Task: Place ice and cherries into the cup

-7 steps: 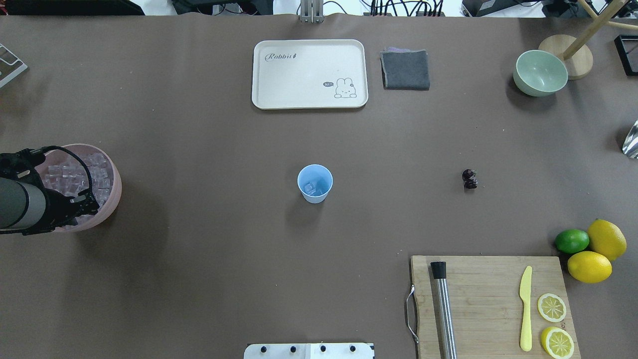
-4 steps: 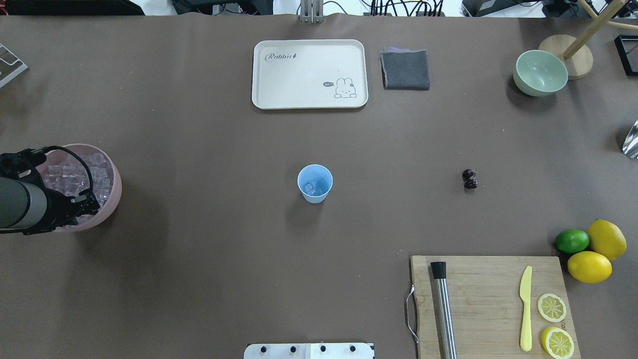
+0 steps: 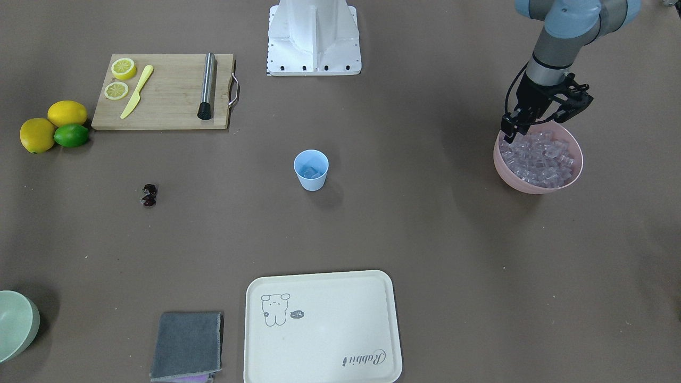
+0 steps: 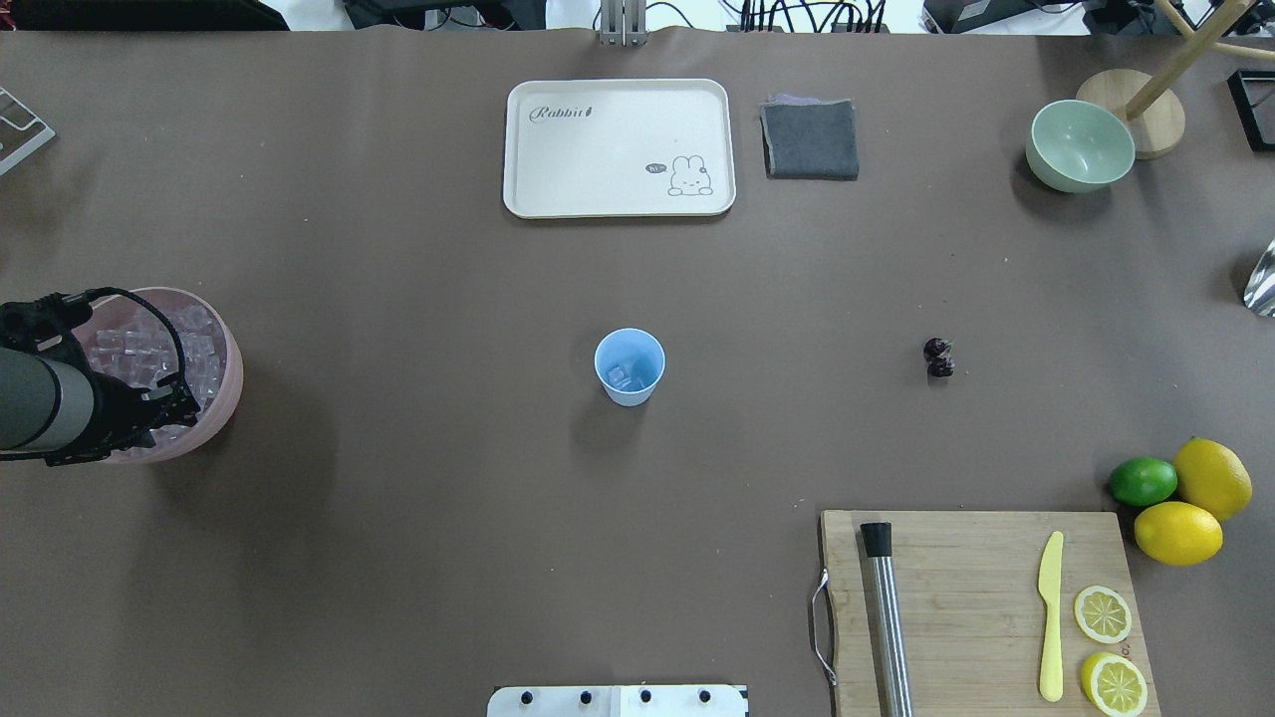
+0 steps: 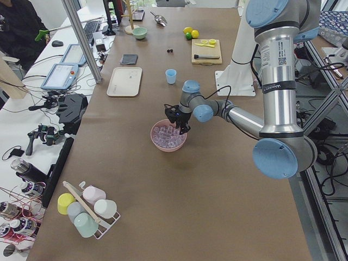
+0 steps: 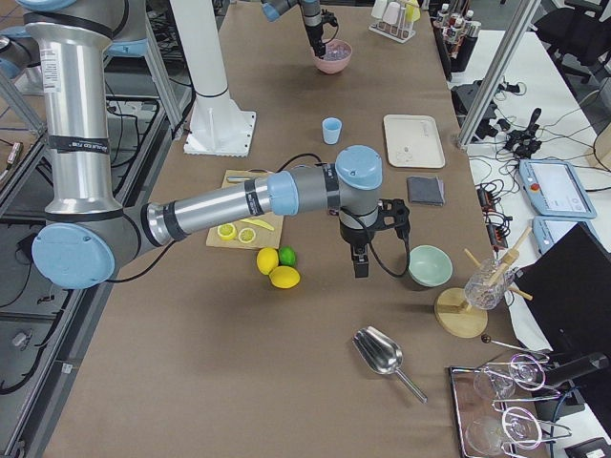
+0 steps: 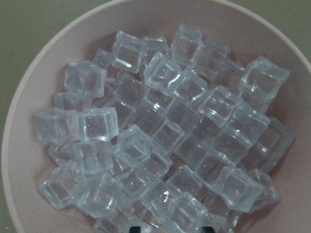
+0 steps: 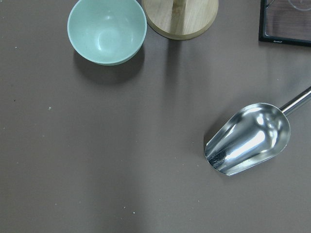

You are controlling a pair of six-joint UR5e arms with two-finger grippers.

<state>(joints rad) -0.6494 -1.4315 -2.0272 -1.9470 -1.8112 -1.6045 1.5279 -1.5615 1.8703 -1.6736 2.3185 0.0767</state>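
**The left fingers [image 3: 507,130] hang half open over the ice [image 3: 541,157]**

The left fingers are just above the pink bowl [image 3: 533,187], at the side of it nearest the robot. They are about half open and hold nothing. One tip reaches down by the bowl's rim, close above the cubes. The bowl is heaped with clear, shiny cubes (too many to count). In the left wrist view they fill almost the whole picture. Two dark tips just peek in at the bottom edge, with cubes between them.

The light blue cup [image 3: 310,171] stands upright in the middle of the counter [image 4: 398,558]. It is well apart from the bowl and the left fingers. A few cubes lie at its bottom.

The cherries [image 3: 149,195] lie on the bare counter on the other side of the cup. They are well apart from it and from both sets of fingers.

The right fingers [image 6: 360,262] point down over the counter near the pale green bowl [image 6: 429,264] and a metal scoop [image 6: 380,353]. They show only in a side view, but they are spread wide.
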